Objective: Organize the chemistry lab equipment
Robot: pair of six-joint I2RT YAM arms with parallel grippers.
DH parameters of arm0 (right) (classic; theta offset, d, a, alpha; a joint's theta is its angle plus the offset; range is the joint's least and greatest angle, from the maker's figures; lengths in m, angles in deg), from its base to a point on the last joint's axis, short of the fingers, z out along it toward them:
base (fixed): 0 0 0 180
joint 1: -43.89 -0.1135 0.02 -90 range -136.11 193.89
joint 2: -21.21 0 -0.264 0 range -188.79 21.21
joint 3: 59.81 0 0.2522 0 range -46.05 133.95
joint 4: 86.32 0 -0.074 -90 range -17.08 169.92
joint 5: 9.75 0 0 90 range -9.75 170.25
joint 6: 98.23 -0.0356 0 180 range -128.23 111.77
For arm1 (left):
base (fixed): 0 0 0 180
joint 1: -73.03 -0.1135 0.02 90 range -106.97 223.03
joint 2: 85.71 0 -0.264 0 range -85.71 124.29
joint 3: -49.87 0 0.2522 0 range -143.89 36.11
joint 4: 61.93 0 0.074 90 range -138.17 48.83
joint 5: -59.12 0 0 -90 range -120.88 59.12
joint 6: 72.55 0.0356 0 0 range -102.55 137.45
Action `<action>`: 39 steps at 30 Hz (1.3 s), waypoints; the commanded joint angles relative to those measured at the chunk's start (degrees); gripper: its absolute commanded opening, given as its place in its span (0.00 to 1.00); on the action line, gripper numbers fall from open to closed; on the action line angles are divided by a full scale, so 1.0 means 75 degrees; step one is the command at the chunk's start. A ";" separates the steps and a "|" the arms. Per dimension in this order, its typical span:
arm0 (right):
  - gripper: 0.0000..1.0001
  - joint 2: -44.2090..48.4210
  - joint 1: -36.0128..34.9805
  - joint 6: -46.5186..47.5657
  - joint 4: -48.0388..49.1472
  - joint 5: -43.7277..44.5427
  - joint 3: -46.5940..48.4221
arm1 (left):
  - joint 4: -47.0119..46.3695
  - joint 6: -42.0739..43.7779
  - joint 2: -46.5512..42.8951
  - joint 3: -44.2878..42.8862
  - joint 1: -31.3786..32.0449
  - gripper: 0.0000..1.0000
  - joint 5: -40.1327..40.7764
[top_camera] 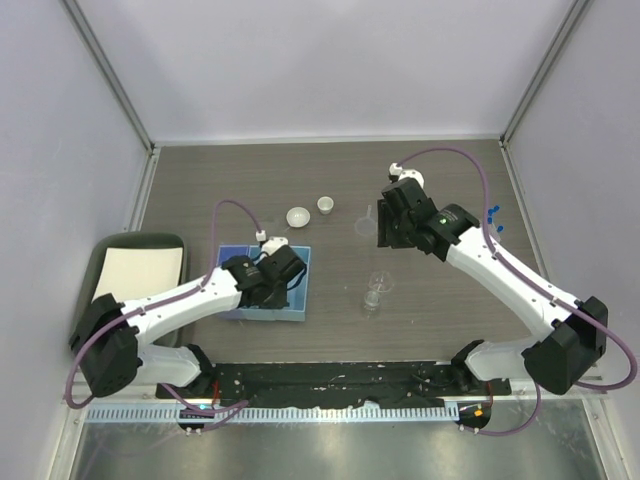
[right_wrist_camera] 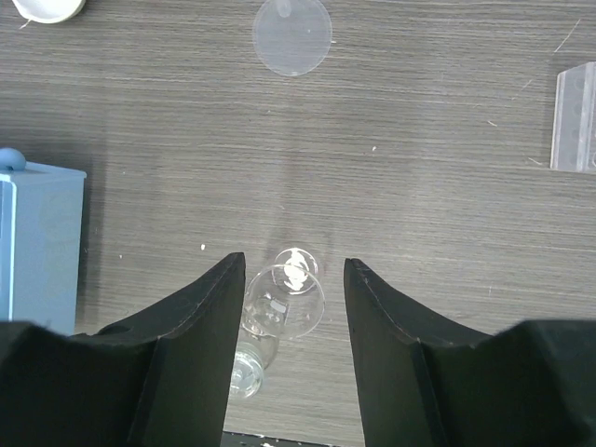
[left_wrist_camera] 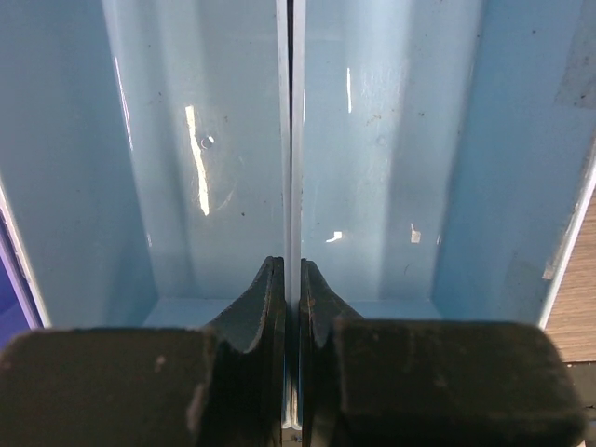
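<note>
The clear glass beaker (right_wrist_camera: 284,303) stands on the table (right_wrist_camera: 447,214) and shows in the gap between the right fingers (right_wrist_camera: 196,345). These hang above it, about half spread, and touch nothing. From overhead the beaker sits nearer the arm bases than the fingers do. It looks upright, with its long axis vertical and its open mouth up, though the clear glass makes that hard to be sure of.

Farther out on the table lie the clear funnel (right_wrist_camera: 291,35), seen wide end on, and two white ceramic dishes (top_camera: 298,216) side by side. The clear plastic tube rack (right_wrist_camera: 577,116) is off to the right, and the blue-capped test tubes (top_camera: 493,213) lie near the right wall.

The left fingers (left_wrist_camera: 251,317) reach down into a pale-blue box (left_wrist_camera: 391,140). They are pressed narrow on its thin partition (left_wrist_camera: 291,112), with one finger in each of the two compartments.
</note>
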 commanded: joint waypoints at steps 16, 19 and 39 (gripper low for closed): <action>0.52 -0.0242 -0.0039 0.0163 0.0502 0.0119 -0.0444 | -0.1220 -0.1517 0.1486 -0.0344 0.2489 0.00 0.0498; 0.51 0.0004 -0.0050 0.0104 0.0479 0.0002 -0.0854 | -0.1396 -0.1588 0.1638 -0.0344 0.2723 0.00 0.0487; 0.51 0.0357 -0.0039 -0.0388 0.1099 -0.0759 -0.2659 | -0.2005 -0.1483 0.2037 -0.0602 0.3228 0.00 0.0416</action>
